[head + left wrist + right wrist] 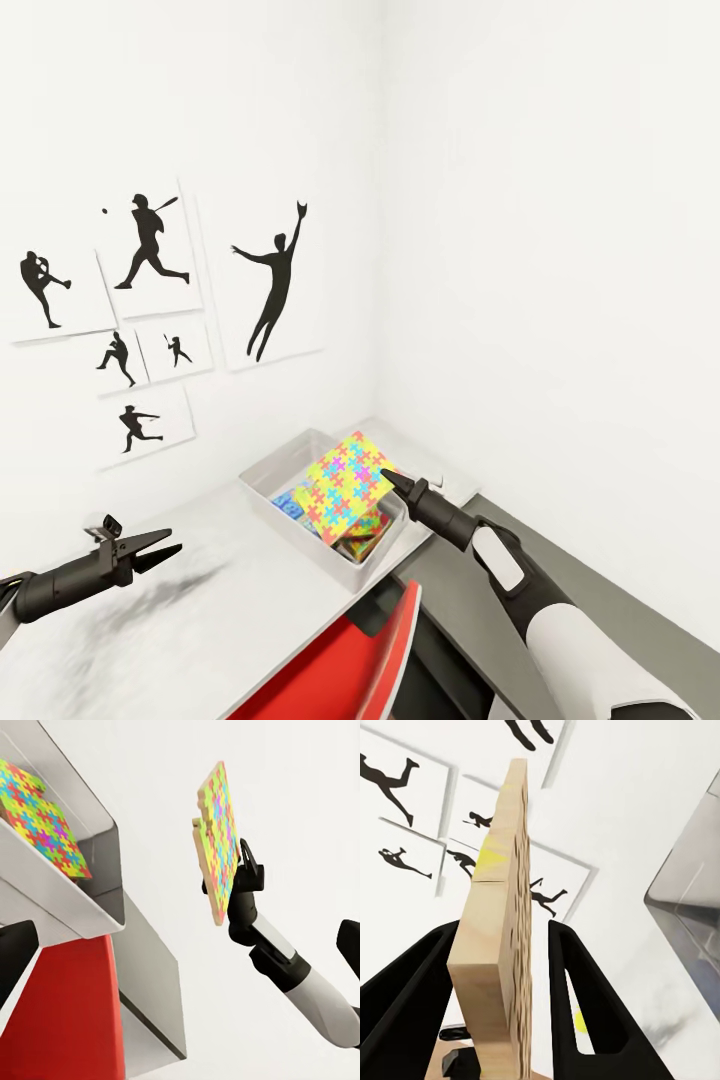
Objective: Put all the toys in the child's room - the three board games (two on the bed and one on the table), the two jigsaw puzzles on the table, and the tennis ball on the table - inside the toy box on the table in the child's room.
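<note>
One jigsaw puzzle (348, 478) clamped in right gripper (388, 478) jaws above toy box (275, 473), left gripper (160, 547) jaws released, empty.

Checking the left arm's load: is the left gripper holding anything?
No; in the head view the left gripper hovers over the table with nothing between its fingers.

My left gripper (158, 549) is matt black, with two slim tapered fingers (150, 541) and a small black bracket (107, 527) perched on top of the wrist. Behind it my left forearm is a smooth black tube. My right gripper (241, 864) is black too, on a black wrist of stacked rounded sections. Further back my right forearm (575, 630) turns glossy white, with a white oblong panel (499, 556) set into the dark casing.
</note>
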{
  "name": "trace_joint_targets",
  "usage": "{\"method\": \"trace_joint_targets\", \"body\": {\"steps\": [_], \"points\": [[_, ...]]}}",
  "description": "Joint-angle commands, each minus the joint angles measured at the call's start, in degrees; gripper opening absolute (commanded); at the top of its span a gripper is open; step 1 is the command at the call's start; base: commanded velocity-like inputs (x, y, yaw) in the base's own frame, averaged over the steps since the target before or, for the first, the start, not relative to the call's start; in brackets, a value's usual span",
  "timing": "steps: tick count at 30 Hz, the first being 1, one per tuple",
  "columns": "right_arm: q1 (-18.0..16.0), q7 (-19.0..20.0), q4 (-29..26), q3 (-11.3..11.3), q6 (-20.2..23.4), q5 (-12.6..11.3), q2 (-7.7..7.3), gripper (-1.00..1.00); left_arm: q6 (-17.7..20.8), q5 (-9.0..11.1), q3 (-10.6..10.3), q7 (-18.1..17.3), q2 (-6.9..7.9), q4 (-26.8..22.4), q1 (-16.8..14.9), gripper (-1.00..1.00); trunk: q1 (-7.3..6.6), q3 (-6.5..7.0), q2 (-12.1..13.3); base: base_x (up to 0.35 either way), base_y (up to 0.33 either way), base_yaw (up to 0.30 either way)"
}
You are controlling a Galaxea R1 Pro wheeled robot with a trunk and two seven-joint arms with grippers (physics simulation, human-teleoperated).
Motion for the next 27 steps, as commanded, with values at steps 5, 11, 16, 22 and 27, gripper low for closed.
{"method": "trace_joint_targets", "body": {"steps": [5,11,16,22,27], "points": [[0.0,0.0,0.0,0.1,0.4,-0.5,-0.02,-1.00,0.6,0.0,0.0,-0.2,0.00,0.0,0.0,1.00,0.02,-0.02,0.0,0.003,-0.005,0.046],[0.0,0.1,0.0,0.0,0.4,-0.5,-0.02,-1.00,0.6,0.0,0.0,-0.2,0.00,0.0,0.0,1.00,0.02,-0.02,0.0,0.000,-0.135,0.232],[0.0,0.1,0.0,0.1,0.3,-0.5,-0.02,-1.00,0.6,0.0,0.0,-0.2,0.00,0.0,0.0,1.00,0.02,-0.02,0.0,0.021,-0.025,0.196],[0.0,0.1,0.0,0.1,-0.7,-0.5,-0.02,-1.00,0.6,0.0,0.0,-0.2,0.00,0.0,0.0,1.00,0.02,-0.01,0.0,0.115,0.008,0.094],[0.0,0.1,0.0,0.1,-0.8,-0.5,-0.02,-1.00,0.6,0.0,0.0,-0.2,-0.07,0.0,0.0,1.00,0.02,0.00,0.0,0.101,0.001,0.050]]}}
